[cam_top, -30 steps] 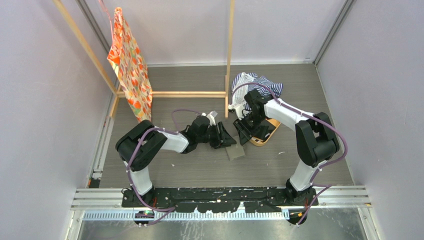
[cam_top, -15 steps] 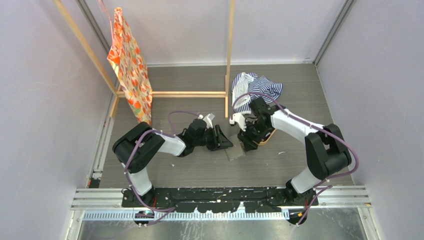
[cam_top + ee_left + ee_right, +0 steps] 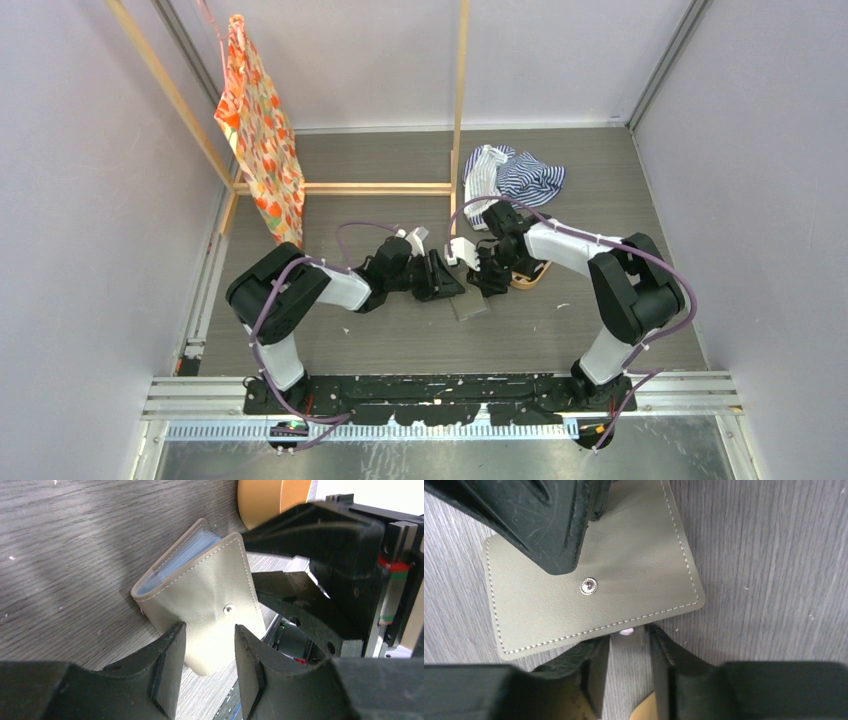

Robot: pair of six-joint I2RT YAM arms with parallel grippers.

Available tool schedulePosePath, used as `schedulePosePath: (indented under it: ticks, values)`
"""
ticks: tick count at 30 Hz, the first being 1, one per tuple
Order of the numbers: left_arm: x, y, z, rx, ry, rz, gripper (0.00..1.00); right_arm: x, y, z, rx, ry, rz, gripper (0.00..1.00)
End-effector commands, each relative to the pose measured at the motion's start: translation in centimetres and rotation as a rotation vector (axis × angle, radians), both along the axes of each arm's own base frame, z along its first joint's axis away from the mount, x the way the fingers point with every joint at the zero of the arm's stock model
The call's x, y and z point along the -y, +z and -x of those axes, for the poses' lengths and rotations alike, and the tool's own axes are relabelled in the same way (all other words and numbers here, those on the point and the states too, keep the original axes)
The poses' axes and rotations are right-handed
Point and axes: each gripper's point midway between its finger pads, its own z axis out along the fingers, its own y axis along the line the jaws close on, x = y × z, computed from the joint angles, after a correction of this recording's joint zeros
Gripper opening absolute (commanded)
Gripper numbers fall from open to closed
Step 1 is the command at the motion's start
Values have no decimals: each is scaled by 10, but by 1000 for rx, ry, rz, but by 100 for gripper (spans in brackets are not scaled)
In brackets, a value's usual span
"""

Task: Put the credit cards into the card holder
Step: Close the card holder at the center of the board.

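Observation:
The card holder (image 3: 200, 595) is a grey-taupe wallet with a small metal snap, lying on the wood-grain table (image 3: 400, 330); from above it shows as a grey patch (image 3: 470, 305). Its cover is lifted, and pale blue layers (image 3: 175, 562) show inside, cards or sleeves I cannot tell. No loose credit cards are in view. My left gripper (image 3: 207, 630) is open, its fingers astride the cover's near corner. One left finger (image 3: 554, 530) lies over the cover. My right gripper (image 3: 628, 640) is still part open astride the closing tab (image 3: 626, 639), both pads at its edges.
The orange-tan oval tray (image 3: 530, 275) sits just right of the holder, under the right arm. A striped cloth (image 3: 515, 175) lies further back. A wooden frame (image 3: 460, 110) with a hanging orange patterned cloth (image 3: 260, 130) stands at the back left.
The right gripper came down to the holder's tab, hardly moving sideways; its jaws widened briefly, then narrowed. The left gripper barely shifted.

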Motion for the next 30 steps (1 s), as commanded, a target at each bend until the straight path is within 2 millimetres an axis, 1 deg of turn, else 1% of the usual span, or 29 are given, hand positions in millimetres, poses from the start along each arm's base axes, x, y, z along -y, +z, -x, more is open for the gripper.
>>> schedulePosePath:
  ticks: [1, 3, 6, 8, 12, 14, 18, 21, 22, 25, 28, 30]
  values:
    - [-25, -50, 9, -63, 19, -164, 43, -10, 6, -28, 105, -33, -16, 32]
    - [-26, -51, 10, -66, 17, -170, 43, -9, 11, -32, 128, -72, -28, 31]
    - [-27, -54, 10, -70, 15, -178, 42, -7, 26, -39, 141, -154, -76, 36]
    - [-27, -55, 10, -72, 12, -182, 42, -6, 34, -43, 144, -204, -95, 36]
    - [-26, -57, 10, -77, 9, -186, 42, 3, 39, -54, 157, -323, -71, 38]
    - [-26, -58, 10, -79, 12, -188, 41, 8, 42, -60, 163, -376, -75, 41]
    - [-24, -55, 9, -79, 15, -171, 41, 12, 46, -64, 130, -434, -76, 48]
    - [-20, -45, 6, -68, 18, -148, 42, 10, 59, -61, 21, -507, -133, 50]
    - [-19, -41, 4, -61, 18, -141, 42, 8, 66, -62, -11, -536, -163, 51]
    - [-14, -22, -1, -33, 28, -112, 45, -1, 92, -52, -141, -579, -240, 51]
    - [-10, 4, -9, 17, 35, -81, 48, -12, 115, -36, -235, -561, -304, 53]
    - [-7, 25, -14, 69, 38, -53, 50, -14, 118, -32, -259, -577, -312, 55]
